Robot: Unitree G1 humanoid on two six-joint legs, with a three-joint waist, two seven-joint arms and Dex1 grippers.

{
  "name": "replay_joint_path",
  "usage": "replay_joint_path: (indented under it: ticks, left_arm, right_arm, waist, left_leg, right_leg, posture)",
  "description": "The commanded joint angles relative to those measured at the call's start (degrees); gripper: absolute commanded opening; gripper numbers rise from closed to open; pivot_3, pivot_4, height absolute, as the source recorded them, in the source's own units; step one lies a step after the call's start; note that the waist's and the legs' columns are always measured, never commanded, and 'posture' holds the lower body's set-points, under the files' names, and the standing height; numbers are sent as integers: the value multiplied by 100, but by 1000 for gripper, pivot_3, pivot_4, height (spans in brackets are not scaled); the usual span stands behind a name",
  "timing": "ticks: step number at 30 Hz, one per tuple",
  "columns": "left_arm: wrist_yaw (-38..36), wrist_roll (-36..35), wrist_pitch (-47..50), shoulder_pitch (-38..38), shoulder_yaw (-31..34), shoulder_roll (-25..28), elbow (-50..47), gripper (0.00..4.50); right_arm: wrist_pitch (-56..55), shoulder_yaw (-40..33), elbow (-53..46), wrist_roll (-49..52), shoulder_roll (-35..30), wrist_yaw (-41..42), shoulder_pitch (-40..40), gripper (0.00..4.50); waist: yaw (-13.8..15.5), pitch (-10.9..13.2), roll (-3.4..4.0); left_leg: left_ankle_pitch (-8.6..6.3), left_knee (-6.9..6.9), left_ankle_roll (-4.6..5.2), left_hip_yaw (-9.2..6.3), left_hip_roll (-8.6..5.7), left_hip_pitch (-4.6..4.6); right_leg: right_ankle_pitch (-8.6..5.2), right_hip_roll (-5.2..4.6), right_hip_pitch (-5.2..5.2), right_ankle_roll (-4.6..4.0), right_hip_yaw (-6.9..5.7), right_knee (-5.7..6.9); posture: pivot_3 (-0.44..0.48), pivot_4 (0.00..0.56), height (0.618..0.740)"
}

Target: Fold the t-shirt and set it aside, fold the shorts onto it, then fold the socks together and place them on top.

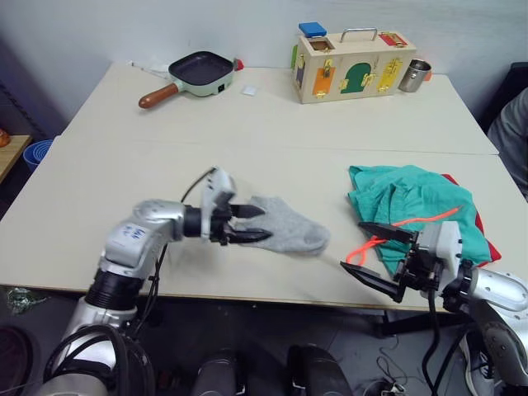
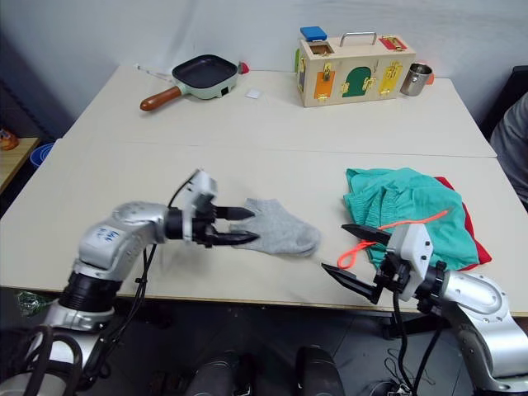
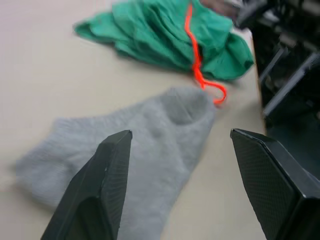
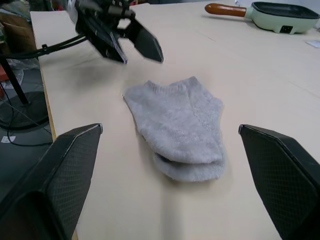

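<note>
**Both grippers spread, socks on the table between them**

The left gripper (image 1: 254, 223) has its fingers spread apart at the cuff end of the socks (image 1: 290, 226), holding nothing. The right gripper (image 1: 378, 256) sits at the table's front edge with its fingers wide apart, also holding nothing. The grey socks lie stacked flat on the table (image 1: 247, 132), between the two grippers. Just beside them towards the robot's right lie the green shorts (image 1: 412, 206), folded, with an orange drawstring (image 1: 367, 248) trailing toward the socks. The shorts rest on the red t-shirt (image 1: 483, 231), whose edge peeks out underneath.

At the table's far side are a frying pan (image 1: 194, 74), a wooden latch box (image 1: 353, 68) and a metal cup (image 1: 413, 75).
</note>
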Motion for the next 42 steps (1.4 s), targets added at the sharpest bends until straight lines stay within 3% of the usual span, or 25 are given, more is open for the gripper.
replay_joint_path:
  ticks: [1, 5, 8, 11, 16, 23, 24, 27, 35, 37, 42]
  left_arm:
    - [-111, 634, -1463, -654, 15, 5, 1456, 3314]
    - [-252, 1402, -2869, -1433, -350, -272, 3249, 3314]
    - [-402, 1593, -3285, -1858, -398, -587, 4129, 3314]
    - [-697, 1759, -3341, -2104, -487, -745, 4607, 3314]
    - [-98, 2157, -3607, -2420, -457, -1008, 5335, 3314]
    - [-298, 2312, -3398, -2537, -431, -1281, 5841, 3314]
    - [-228, 2353, -3407, -2524, -427, -1305, 5897, 3348]
    - [-94, 2416, -3447, -2496, -394, -1344, 6005, 2695]
    - [-496, 2282, -3253, -2259, -217, -1323, 5818, 237]
    - [-608, 2290, -3202, -2168, -198, -1293, 5709, 0]
    - [-967, 2144, -2901, -1534, -139, -981, 4750, 0]
  right_arm:
    - [43, 448, -189, -586, 4, -300, -135, 4500]
    - [185, 949, -104, -1157, 171, -735, -265, 4500]
    - [265, 1144, -72, -1419, 246, -931, -311, 4500]
    - [288, 1210, -72, -1573, 356, -1130, -336, 4500]
    - [218, 1486, -16, -1852, 579, -1288, -372, 4500]
    - [161, 1639, 314, -2294, 705, -1494, -428, 4500]
    - [80, 1651, 422, -2394, 724, -1543, -463, 4197]
    - [-100, 1685, 706, -2635, 777, -1650, -589, 3545]
    - [-476, 1869, 1037, -2812, 977, -1594, -752, 766]
    - [-552, 1900, 1095, -2844, 996, -1560, -778, 23]
    - [-869, 1918, 1380, -2877, 898, -1308, -1022, 23]
  waist:
    - [19, 0, 0]
    - [65, 0, -1]
    - [87, 2, -5]
    - [77, 6, -11]
    - [12, 7, -12]
    - [-19, 7, -14]
    - [-22, 7, -13]
    - [-26, 7, -14]
    - [-29, 7, -13]
    - [-30, 7, -13]
    - [-83, 7, -13]
  left_leg:
    - [0, 1, 0, -1, -2, 0]
    - [-3, 1, 8, 1, -13, -10]
    - [-4, 3, 11, 4, -13, -24]
    - [-4, 5, 11, 4, -11, -41]
    - [-3, 8, 12, 0, -10, -42]
    - [-2, 11, 13, 0, -11, -43]
    - [-2, 11, 13, 0, -10, -42]
    - [-2, 12, 13, 0, -10, -42]
    - [-2, 24, 13, 0, -8, -41]
    - [-2, 28, 13, 0, -9, -41]
    - [-2, 34, 12, 0, -5, -39]
  right_leg:
    - [0, -1, 1, 0, -2, 4]
    - [3, -4, -2, 5, -7, -4]
    - [5, 4, -12, 10, -9, -9]
    - [7, 15, -22, 12, -20, -5]
    - [7, 15, -24, 13, -20, -8]
    - [7, 19, -24, 14, -23, 15]
    - [6, 19, -24, 14, -23, 15]
    - [6, 18, -24, 14, -21, 17]
    - [6, 16, -23, 15, -20, 23]
    - [6, 17, -22, 15, -20, 24]
    - [6, 14, -22, 14, -15, 25]
  posture:
    - [0, 150, 740]
    - [0, 150, 740]
    - [0, 150, 740]
    - [0, 150, 740]
    - [0, 150, 740]
    - [0, 150, 740]
    - [0, 150, 740]
    - [0, 150, 740]
    - [0, 150, 740]
    - [0, 150, 740]
    - [0, 150, 740]
